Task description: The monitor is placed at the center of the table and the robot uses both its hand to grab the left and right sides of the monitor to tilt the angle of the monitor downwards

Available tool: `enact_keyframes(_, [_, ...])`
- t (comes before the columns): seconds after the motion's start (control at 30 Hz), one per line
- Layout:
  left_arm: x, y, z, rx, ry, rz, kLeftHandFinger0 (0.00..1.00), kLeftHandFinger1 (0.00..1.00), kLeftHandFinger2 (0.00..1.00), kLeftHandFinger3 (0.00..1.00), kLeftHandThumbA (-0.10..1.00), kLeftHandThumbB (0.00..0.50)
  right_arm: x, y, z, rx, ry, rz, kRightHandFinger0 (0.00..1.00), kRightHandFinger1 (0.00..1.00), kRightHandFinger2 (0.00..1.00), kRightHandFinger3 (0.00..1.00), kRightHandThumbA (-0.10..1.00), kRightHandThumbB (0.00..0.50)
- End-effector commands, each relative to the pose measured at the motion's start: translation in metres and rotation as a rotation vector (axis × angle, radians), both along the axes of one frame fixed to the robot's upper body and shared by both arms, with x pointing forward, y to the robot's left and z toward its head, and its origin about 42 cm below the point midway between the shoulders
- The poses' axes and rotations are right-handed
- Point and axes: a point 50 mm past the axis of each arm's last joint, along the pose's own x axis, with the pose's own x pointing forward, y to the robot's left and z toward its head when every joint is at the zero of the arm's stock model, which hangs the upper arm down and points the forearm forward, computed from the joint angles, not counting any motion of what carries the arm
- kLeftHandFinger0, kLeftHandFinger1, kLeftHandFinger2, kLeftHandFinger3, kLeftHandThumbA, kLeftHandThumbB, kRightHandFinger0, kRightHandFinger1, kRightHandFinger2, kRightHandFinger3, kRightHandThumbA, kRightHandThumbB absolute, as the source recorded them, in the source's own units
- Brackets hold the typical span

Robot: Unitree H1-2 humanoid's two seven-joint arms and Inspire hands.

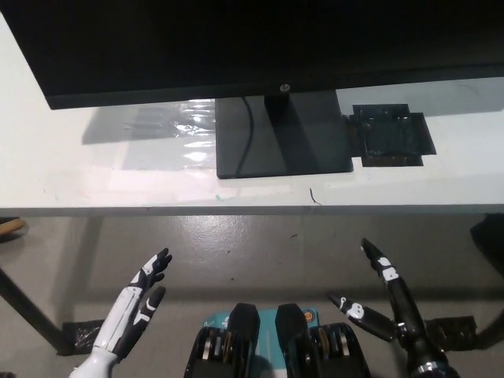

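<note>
A black monitor spans the top of the head view, its square base standing on the white table. My white left hand is at the lower left, below the table's front edge, open with fingers stretched forward. My black right hand is at the lower right, also open with fingers spread. Both hands are far short of the monitor and hold nothing.
A black cable runs down onto the monitor base. A patch of black tape lies on the table right of the base. A shiny clear strip lies to its left. Grey floor shows below the table edge.
</note>
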Motion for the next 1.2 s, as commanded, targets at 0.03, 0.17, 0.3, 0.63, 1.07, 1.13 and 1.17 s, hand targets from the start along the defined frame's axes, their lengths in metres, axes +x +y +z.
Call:
enact_keyframes(0.03, [0.0065,0.0046,0.0112,0.025,-0.087,0.014,1.00,1.00,1.00,1.00,0.98,0.263,0.0097,-0.0010,0.0145,0.026,-0.123,-0.047,1.00,1.00,1.00,1.00,0.96,0.430])
enact_keyframes(0.17, [0.0088,0.0049,0.0111,0.017,-0.084,0.015,1.00,1.00,1.00,1.00,1.00,0.273,0.0122,-0.0014,0.0144,0.024,-0.123,-0.049,1.00,1.00,1.00,1.00,0.95,0.416])
enact_keyframes(0.3, [0.0089,0.0044,0.0103,0.008,-0.079,0.012,1.00,1.00,1.00,1.00,1.00,0.285,0.0132,-0.0022,0.0136,0.031,-0.117,-0.052,1.00,1.00,1.00,1.00,0.95,0.425])
enact_keyframes(0.63, [0.0095,0.0039,0.0104,-0.006,-0.074,0.007,1.00,1.00,1.00,1.00,1.00,0.291,0.0137,-0.0008,0.0139,0.039,-0.112,-0.036,1.00,1.00,1.00,1.00,0.91,0.400])
enact_keyframes(1.07, [0.0085,0.0026,0.0100,0.007,-0.079,0.012,1.00,1.00,1.00,1.00,1.00,0.290,0.0154,-0.0007,0.0157,0.041,-0.114,-0.023,1.00,1.00,1.00,1.00,0.90,0.401])
enact_keyframes(1.13, [0.0082,0.0026,0.0096,0.009,-0.078,0.012,1.00,1.00,1.00,1.00,1.00,0.284,0.0154,-0.0007,0.0155,0.038,-0.115,-0.025,1.00,1.00,1.00,1.00,0.89,0.406])
enact_keyframes(1.17, [0.0081,0.0028,0.0095,0.010,-0.077,0.010,1.00,1.00,1.00,1.00,1.00,0.284,0.0151,-0.0008,0.0155,0.035,-0.116,-0.024,1.00,1.00,1.00,1.00,0.90,0.408])
